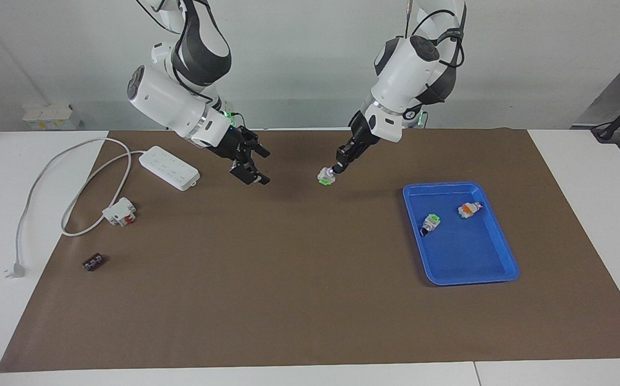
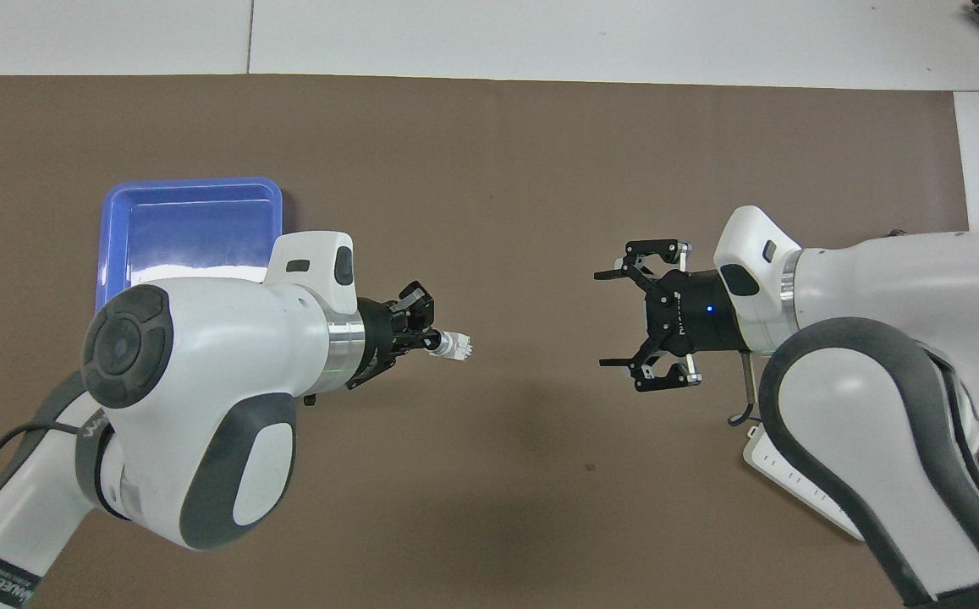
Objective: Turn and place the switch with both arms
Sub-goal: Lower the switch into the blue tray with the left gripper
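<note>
Green-capped switch (image 1: 325,177) pinched by its tip in my left hand (image 1: 335,168) angled down over the table (image 1: 288,279), my right hand (image 1: 255,165) spread empty, two switches in one blue tray (image 1: 502,252).

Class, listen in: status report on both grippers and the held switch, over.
Left gripper shut on the switch, over bare mat between the arms. Right gripper open, empty, apart from it. Blue tray toward the left arm's end; nothing blocking.

Plain white wall (image 1: 299,59), brown-matted white table (image 1: 310,321).
</note>
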Available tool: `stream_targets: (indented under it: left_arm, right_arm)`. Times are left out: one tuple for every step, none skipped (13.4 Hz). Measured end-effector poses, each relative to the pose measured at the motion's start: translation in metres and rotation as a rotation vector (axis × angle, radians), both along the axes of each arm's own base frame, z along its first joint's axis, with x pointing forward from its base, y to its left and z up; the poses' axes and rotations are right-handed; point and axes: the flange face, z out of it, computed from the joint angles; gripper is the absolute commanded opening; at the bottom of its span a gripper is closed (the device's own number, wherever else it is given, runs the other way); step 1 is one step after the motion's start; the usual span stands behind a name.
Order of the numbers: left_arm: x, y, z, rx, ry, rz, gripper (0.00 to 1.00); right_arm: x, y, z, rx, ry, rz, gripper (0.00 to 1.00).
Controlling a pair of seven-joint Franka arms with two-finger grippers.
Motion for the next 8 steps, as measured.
stream_targets:
  left_arm:
    - [0.005, 0.015, -0.004, 0.049, -0.004, -0.051, 0.0]
    - [0.011, 0.033, -0.007, 0.104, -0.012, -0.101, 0.0]
    - [0.017, 0.053, -0.011, 0.158, -0.019, -0.149, 0.0]
    - [0.024, 0.077, -0.015, 0.201, -0.024, -0.195, 0.0]
    - [0.03, 0.101, -0.02, 0.234, -0.027, -0.235, 0.0]
    - [0.035, 0.126, -0.025, 0.262, -0.03, -0.268, 0.0]
    - [0.038, 0.148, -0.029, 0.288, -0.033, -0.297, 0.0]
    - [0.04, 0.168, -0.035, 0.313, -0.031, -0.324, 0.0]
  right_arm:
    - [0.004, -0.004, 0.01, -0.08, -0.023, 0.0, 1.0]
    - [0.008, -0.007, 0.022, -0.148, -0.046, -0.01, 1.0]
    - [0.013, -0.01, 0.033, -0.193, -0.066, -0.029, 1.0]
    - [0.017, -0.016, 0.043, -0.217, -0.077, -0.061, 1.0]
    - [0.021, -0.025, 0.05, -0.224, -0.072, -0.113, 1.0]
    - [0.026, -0.036, 0.055, -0.224, -0.055, -0.178, 1.0]
    - [0.03, -0.048, 0.057, -0.228, -0.038, -0.239, 1.0]
    - [0.033, -0.059, 0.06, -0.244, -0.026, -0.297, 1.0]
